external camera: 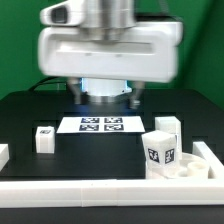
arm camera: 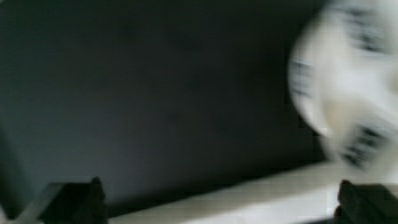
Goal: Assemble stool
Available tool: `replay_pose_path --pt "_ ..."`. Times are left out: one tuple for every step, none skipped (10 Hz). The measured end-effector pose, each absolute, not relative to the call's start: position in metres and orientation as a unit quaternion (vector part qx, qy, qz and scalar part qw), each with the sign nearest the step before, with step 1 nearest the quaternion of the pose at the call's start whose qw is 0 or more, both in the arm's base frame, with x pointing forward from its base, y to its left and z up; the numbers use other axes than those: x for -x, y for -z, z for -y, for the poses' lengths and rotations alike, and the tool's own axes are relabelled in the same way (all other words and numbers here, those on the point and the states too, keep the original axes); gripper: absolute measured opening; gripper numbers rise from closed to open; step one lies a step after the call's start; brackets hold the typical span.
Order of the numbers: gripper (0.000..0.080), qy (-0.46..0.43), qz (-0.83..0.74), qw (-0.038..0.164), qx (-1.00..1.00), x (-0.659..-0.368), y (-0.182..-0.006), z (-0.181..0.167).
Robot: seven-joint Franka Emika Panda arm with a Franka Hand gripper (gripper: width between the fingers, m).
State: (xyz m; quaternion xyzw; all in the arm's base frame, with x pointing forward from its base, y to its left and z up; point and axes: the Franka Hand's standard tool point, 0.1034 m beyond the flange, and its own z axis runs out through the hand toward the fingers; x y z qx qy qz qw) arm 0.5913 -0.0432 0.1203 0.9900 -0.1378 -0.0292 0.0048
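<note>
My gripper (external camera: 105, 97) hangs high over the near part of the black table, its wide white hand filling the top of the exterior view. In the wrist view the two dark fingertips (arm camera: 79, 200) stand far apart with nothing between them; the gripper (arm camera: 228, 205) is open and empty. A blurred white round part with dark tag marks (arm camera: 356, 100), seemingly the stool seat, lies to one side. In the exterior view one tagged white leg (external camera: 43, 138) stands at the left. Two more legs (external camera: 160, 150) (external camera: 167, 128) stand at the right beside a low rounded white part (external camera: 186, 168).
The marker board (external camera: 100, 124) lies flat in the middle of the table behind my hand. A long white border rail (external camera: 90, 190) runs along the front, with another (external camera: 212, 155) at the right. A white piece (external camera: 3, 153) shows at the left edge. The wrist view is motion-blurred.
</note>
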Motion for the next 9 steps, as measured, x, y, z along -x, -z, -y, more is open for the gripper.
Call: replay_pose_path --pt "0.0649 0.034 0.114 0.009 -0.993 -0.584 -0.119 0.064" --pt "0.0649 0.033 0.131 0.009 -0.991 -0.585 -0.119 0.061" --pt "0.0649 0.034 0.126 0.009 -0.991 -0.585 -0.118 0.059" --pt "0.0649 0.034 0.127 0.009 -0.991 -0.585 -0.118 0.060" --pt "0.0649 0.036 0.120 0.012 -0.992 -0.584 -0.115 0.058" --pt "0.0649 0.041 0.096 0.015 -0.994 -0.582 -0.106 0.057" --pt "0.0649 0.041 0.069 0.016 -0.997 -0.573 -0.098 0.072" --pt "0.0649 0.041 0.067 0.021 -0.997 -0.560 -0.090 0.092" --pt "0.0649 0.044 0.063 0.024 -0.997 -0.545 -0.078 0.112"
